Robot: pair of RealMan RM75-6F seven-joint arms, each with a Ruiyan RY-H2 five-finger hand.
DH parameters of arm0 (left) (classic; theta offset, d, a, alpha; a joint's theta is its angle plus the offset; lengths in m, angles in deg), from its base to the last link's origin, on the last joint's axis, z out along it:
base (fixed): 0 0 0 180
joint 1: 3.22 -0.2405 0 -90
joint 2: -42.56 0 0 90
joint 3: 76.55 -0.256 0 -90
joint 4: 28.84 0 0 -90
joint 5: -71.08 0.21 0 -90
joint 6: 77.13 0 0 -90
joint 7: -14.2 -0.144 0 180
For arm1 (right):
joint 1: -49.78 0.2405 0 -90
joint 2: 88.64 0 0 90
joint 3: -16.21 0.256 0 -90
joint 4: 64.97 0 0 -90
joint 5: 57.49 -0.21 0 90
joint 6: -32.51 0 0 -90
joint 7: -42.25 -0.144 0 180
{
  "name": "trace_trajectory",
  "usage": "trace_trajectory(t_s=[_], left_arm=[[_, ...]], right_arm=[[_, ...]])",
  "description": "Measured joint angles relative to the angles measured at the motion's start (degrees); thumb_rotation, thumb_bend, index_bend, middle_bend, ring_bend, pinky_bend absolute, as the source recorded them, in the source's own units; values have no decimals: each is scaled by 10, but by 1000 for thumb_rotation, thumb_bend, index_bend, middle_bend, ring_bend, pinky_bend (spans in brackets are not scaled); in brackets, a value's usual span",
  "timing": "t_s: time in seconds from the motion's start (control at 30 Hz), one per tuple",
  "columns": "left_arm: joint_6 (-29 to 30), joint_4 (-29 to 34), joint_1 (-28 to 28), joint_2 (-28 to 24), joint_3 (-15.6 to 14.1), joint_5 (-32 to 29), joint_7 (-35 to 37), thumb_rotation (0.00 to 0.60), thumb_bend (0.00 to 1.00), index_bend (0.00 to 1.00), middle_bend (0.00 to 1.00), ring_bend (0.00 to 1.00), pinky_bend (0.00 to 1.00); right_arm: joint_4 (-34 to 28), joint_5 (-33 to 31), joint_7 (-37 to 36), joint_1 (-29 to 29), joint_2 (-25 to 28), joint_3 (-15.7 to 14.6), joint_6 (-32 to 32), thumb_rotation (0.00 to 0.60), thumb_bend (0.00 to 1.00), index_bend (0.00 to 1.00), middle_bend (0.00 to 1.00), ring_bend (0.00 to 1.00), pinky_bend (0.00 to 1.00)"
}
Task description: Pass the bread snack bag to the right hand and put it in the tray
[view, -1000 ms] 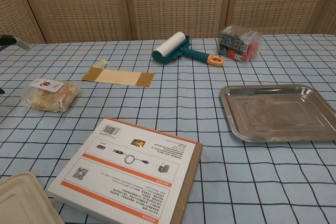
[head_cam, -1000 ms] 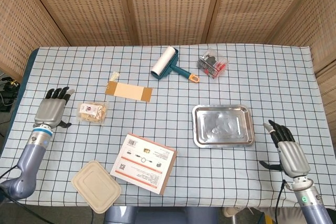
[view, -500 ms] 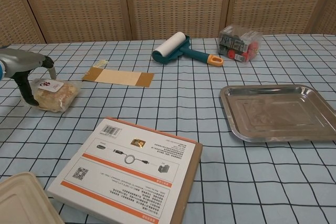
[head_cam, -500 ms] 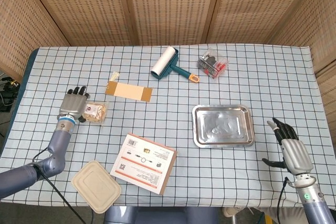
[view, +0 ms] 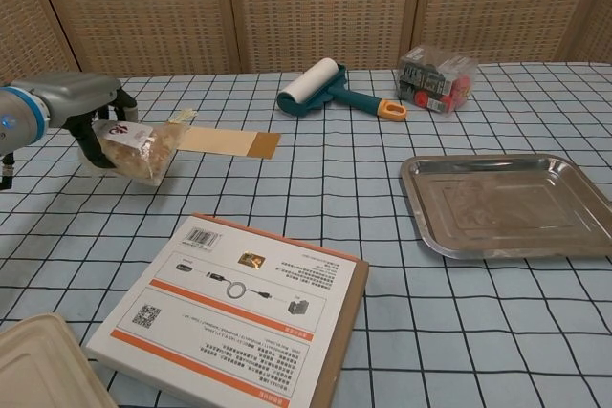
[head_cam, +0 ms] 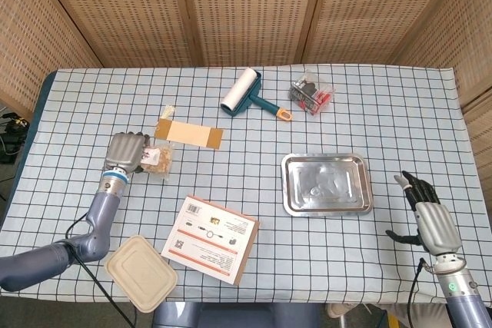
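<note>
My left hand (head_cam: 127, 151) (view: 91, 107) grips the bread snack bag (head_cam: 158, 160) (view: 140, 148), a clear pouch of tan pieces with a white label, and holds it lifted off the checked cloth at the left. The bag sticks out to the right of the fingers. A bare steel tray (head_cam: 326, 183) (view: 507, 205) lies right of centre. At the table's front right edge my right hand (head_cam: 430, 218) stands open with fingers spread and holds nothing. It shows in the head view only.
A white and orange box (head_cam: 210, 238) (view: 229, 308) lies in front of the bag, with a beige lidded container (head_cam: 140, 272) at the front left. Behind are a brown card strip (head_cam: 189, 134), a teal lint roller (head_cam: 247, 95) and a clear packet of small items (head_cam: 311, 92).
My left hand closed on the bread snack bag, lifted it off the cloth and carried it a little to the right. My right hand stayed almost still.
</note>
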Motion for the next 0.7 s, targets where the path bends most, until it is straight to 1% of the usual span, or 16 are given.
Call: trace_trajectory(t_s=[0.1, 0.17, 0.3, 0.4, 0.57, 0.63, 0.67, 0.7], left_arm=[[10, 20, 7, 2, 13, 25, 18, 600, 384, 608, 364, 375, 404], [14, 28, 21, 12, 22, 42, 21, 600, 381, 602, 363, 375, 404], [13, 27, 56, 49, 39, 39, 5, 600, 379, 587, 341, 375, 394], [6, 11, 84, 83, 51, 25, -9, 600, 378, 583, 333, 370, 392], [-15, -49, 131, 148, 68, -3, -28, 600, 375, 575, 303, 349, 380], [-27, -78, 150, 173, 72, -14, -35, 600, 368, 533, 258, 310, 341], [-34, -90, 158, 183, 74, -20, -38, 600, 352, 470, 195, 259, 293], [-41, -99, 165, 191, 76, -26, -41, 600, 312, 362, 113, 181, 221]], right_arm=[[1, -2, -3, 0, 1, 1, -1, 600, 111, 42, 0, 0, 0], [2, -6, -6, 1, 1, 2, -4, 600, 111, 42, 0, 0, 0], [4, -8, -14, 1, 4, 3, -6, 600, 111, 42, 0, 0, 0], [7, -10, -20, 0, 6, 5, -5, 600, 111, 42, 0, 0, 0], [11, -14, -32, -1, 9, 7, -6, 600, 110, 42, 0, 0, 0], [14, -15, -37, -2, 10, 7, -6, 600, 111, 42, 0, 0, 0], [15, -15, -39, -2, 11, 8, -7, 600, 111, 42, 0, 0, 0], [16, -16, -40, -2, 11, 8, -7, 600, 111, 42, 0, 0, 0]])
